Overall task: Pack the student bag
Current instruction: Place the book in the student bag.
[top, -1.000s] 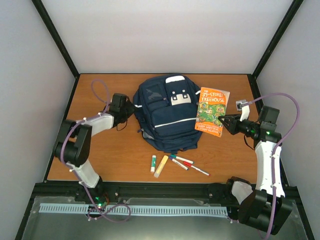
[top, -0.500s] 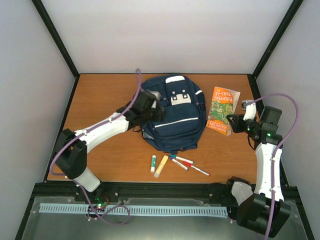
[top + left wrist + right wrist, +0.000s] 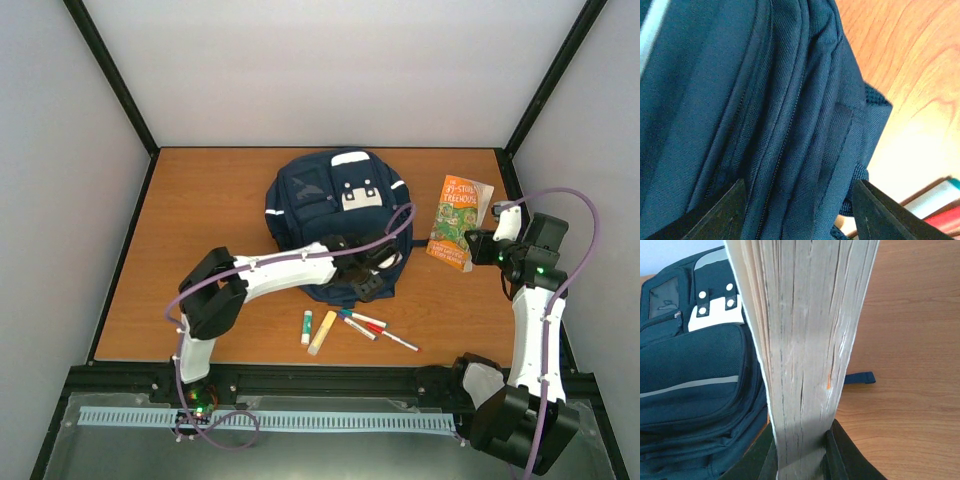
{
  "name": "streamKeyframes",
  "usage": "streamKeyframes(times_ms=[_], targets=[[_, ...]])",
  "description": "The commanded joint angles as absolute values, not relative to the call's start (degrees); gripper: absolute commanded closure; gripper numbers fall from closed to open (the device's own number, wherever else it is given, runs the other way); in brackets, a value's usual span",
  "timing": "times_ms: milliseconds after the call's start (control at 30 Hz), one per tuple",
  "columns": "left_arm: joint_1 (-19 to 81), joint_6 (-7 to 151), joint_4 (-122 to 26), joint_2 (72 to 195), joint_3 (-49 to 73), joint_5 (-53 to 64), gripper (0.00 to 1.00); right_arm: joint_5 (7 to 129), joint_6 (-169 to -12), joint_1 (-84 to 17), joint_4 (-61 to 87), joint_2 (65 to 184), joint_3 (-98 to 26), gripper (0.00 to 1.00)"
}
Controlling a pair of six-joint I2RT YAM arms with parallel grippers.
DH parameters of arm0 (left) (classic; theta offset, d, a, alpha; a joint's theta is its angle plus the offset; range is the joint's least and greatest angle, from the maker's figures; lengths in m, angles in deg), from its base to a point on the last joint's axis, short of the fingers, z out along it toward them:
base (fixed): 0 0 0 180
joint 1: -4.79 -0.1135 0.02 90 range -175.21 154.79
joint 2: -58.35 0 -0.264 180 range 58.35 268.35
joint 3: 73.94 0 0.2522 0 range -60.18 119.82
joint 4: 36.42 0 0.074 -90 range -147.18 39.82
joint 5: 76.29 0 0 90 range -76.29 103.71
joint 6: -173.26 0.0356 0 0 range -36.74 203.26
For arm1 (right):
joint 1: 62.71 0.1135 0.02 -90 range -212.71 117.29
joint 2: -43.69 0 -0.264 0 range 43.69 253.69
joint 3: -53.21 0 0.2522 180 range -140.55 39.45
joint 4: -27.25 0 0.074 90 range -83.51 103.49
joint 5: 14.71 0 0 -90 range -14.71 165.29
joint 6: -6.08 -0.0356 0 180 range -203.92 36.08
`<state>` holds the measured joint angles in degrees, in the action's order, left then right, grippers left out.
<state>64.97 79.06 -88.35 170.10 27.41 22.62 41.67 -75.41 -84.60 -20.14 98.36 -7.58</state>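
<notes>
- Top external view: the student bag [image 3: 335, 215] lies on its back in the middle of the table [image 3: 200, 200], front pockets up. The left gripper [image 3: 372, 268] reaches across to the bag's near right corner. The right gripper [image 3: 480, 243] holds a book [image 3: 458, 215] tilted up off the table, just right of the bag. A glue stick [image 3: 307, 326], a yellow highlighter [image 3: 322, 332] and markers [image 3: 375, 328] lie just in front of the bag.
- Left wrist view: the 2 fingers [image 3: 720, 215] stand apart over the bag's side seams, with nothing clamped. The zips [image 3: 785, 150] between them look closed, and no pull shows.
- Right wrist view: the jaws are clamped on the book at its lower edge, with the page block [image 3: 800, 340] rising between them and the bag to the left.
- Risk, left side: with no zip pull in sight, closing here would likely pinch loose fabric, and a tug would then drag the whole bag into the markers.
- Risk, right side: the book is held by a narrow grip low down, so it may pivot or slip. If it is brought in before the bag gapes, it would jam on the cloth or meet the left arm.
</notes>
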Motion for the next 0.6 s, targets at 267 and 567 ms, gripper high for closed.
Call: streamKeyframes(times_ms=[267, 567], targets=[[65.70, 84.39, -91.92, 176.16, 34.09, 33.93, 0.43, 39.92, -75.66, -85.12, -16.48, 97.29, -9.24, 0.97], [68.26, 89.35, -89.53, 177.19, 33.21, 36.05, 0.50, 39.75, -75.57, -85.21, -16.50, 97.82, -9.24, 0.97]])
